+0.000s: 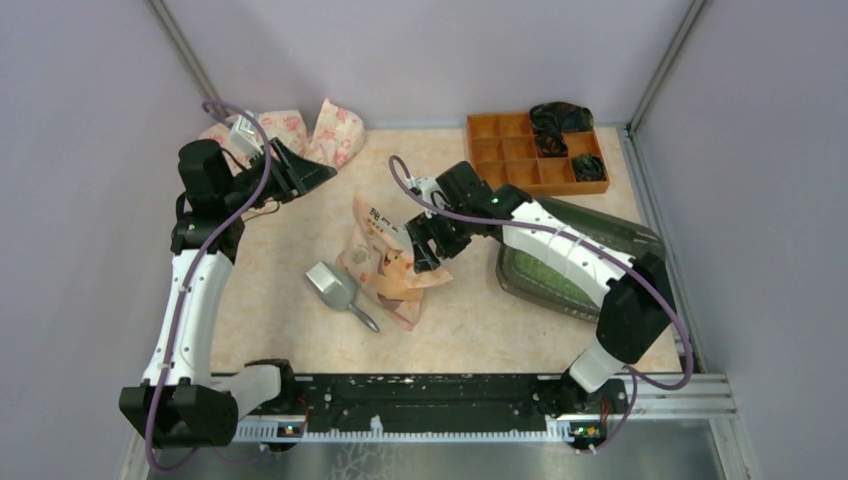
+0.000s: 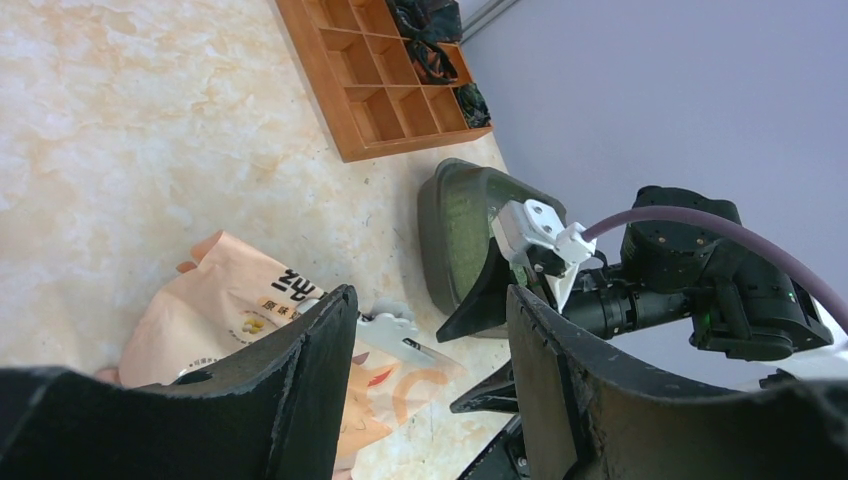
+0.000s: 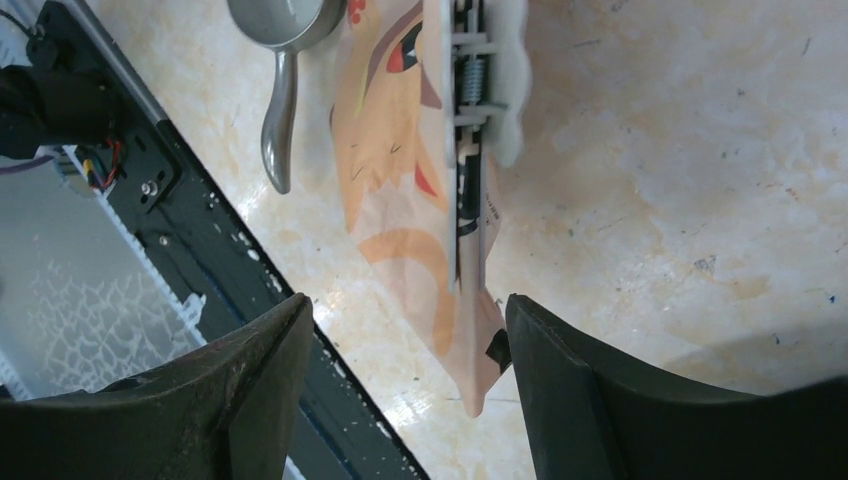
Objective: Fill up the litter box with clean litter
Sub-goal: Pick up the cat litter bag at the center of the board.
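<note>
The scoop (image 1: pixel 335 285) lies left of the bag (image 1: pixel 385 262), the litter box (image 1: pixel 625 235) right.

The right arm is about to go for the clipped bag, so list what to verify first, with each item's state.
1. Right gripper open and empty: ok.
2. Clip lined up between the right gripper's fingers: ok.
3. Clipped bag opened for pouring: not ok, the clip is on it.
4. Litter box free from above: not ok, the right arm crosses over it.
5. Clean litter level in the box: cannot tell, partly hidden.
6. Left gripper open and empty: ok.
</note>
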